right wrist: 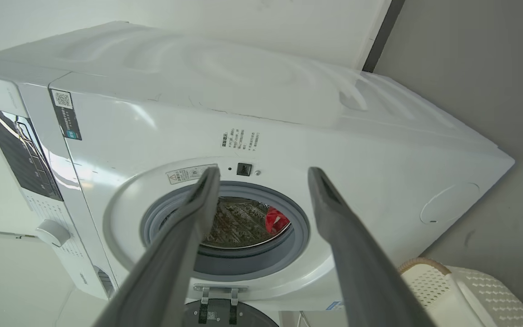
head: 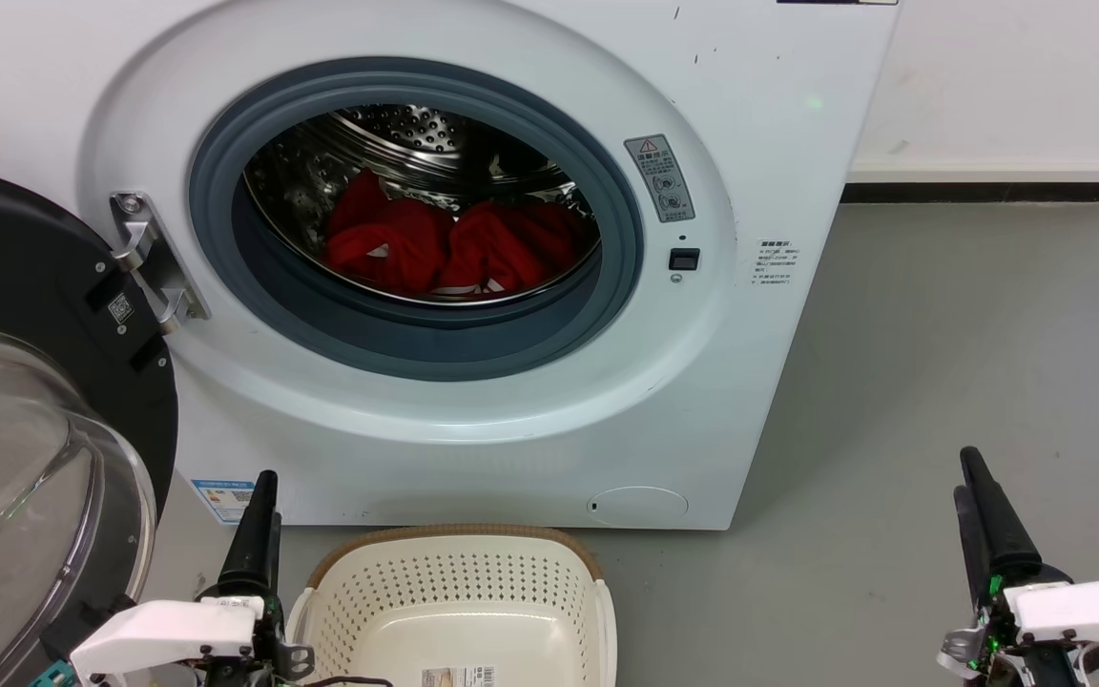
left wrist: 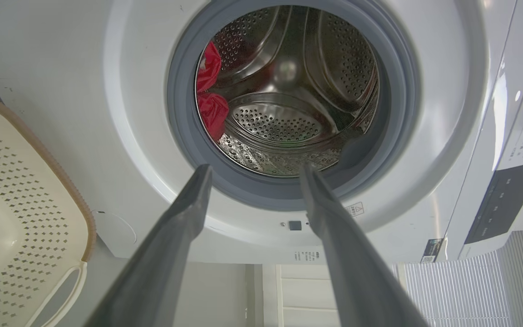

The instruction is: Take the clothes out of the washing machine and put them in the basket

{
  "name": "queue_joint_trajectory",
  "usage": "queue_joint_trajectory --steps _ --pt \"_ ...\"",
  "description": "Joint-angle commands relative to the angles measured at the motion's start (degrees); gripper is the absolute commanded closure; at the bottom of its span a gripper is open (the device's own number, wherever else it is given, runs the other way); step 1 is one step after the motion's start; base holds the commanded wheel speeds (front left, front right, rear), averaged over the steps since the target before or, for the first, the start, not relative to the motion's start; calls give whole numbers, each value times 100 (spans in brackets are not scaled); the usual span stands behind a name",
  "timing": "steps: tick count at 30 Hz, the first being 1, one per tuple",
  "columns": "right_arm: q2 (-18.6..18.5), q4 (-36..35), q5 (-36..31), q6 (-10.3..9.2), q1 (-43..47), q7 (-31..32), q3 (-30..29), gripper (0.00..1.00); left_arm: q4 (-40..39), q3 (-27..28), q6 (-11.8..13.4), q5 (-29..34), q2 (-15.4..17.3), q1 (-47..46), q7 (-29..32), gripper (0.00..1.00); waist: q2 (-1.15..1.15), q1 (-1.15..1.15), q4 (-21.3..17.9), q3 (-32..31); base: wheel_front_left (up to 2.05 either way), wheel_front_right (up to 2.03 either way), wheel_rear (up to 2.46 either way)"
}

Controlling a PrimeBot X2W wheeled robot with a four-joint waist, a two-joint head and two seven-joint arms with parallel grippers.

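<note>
Basket (head: 454,536) sits at foot of washing machine (head: 778,114) for a short drop; clothes (head: 454,250) in drum (head: 406,129). L gripper (left wrist: 256,169), R gripper (right wrist: 263,171): fingers spread wide, empty, ready to reach.

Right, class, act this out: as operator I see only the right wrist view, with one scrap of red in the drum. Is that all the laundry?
Observer: No, the head view shows a heap of bright red fabric clothes across the bottom of the perforated steel drum.
Operator: Is the cream perforated plastic basket empty?
Observer: Yes, only a paper label lies on its bottom.
Operator: The left end effector?
Observer: Open, holding nothing, facing the drum.
</note>
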Motion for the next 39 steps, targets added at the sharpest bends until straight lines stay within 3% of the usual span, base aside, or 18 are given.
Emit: queue_joint_trajectory --steps 1,19,39 --pt "-17 -199 -312 0 -38 -68 29 0 -172 -16 36 240 14 -53 -65 0 0 0 -1 2 0 0 0" --pt "-18 -634 -2769 1 194 -486 296 0 -525 -413 507 2252 20 128 -481 0 0 0 -1 10 0 0 0" --pt "-19 -961 -4588 1 417 -870 408 0 -728 -633 798 4073 24 306 -861 0 0 0 -1 -14 0 0 0"
